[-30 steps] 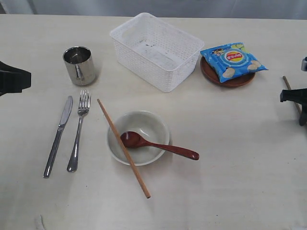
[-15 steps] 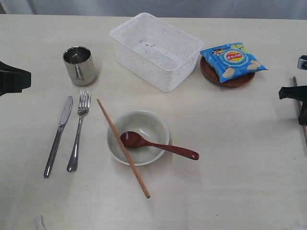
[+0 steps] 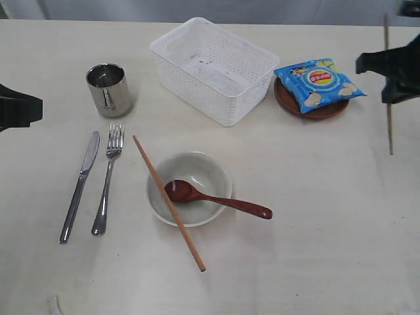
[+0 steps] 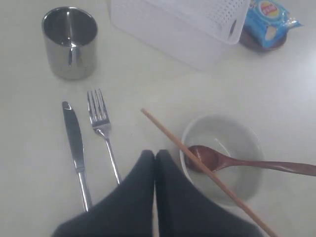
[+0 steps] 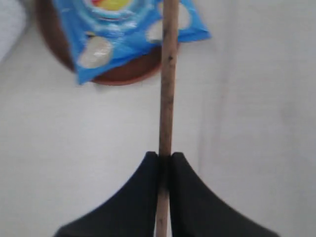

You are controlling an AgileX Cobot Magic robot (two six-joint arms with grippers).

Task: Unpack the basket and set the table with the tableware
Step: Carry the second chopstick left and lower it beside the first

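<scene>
Two slender wooden chopsticks are well apart here. The gripped chopstick (image 5: 167, 89) is pinched between the closed black jaws of the right gripper (image 5: 165, 158) near the right edge of the bench (whether its lower tip touches the surface cannot be told). The other chopstick (image 3: 168, 202) lies slantwise across the rim of the off-white round ceramic bowl (image 3: 197, 172), which sits mid-bench toward the near edge. A dark red-brown spoon (image 3: 220, 200) rests with its scoop inside that bowl and its handle out over the rim, pointing toward the right edge. Toward the left edge the steel table knife (image 3: 80, 186) and steel fork (image 3: 108, 177) lie side by side, not touching, and beyond them toward the far left corner the steel cup (image 3: 108, 88) stands upright. The white rectangular perforated plastic basket (image 3: 213, 69) stands by the middle of the far edge. Just beside it, toward the far right corner, the brown round plate (image 3: 321, 113) carries a blue chip bag (image 3: 318, 80). All of this rests on the large pale cream tabletop (image 3: 315, 223). The left gripper (image 4: 155, 157) hovers at the left edge, its black jaws pressed together with nothing between them.
</scene>
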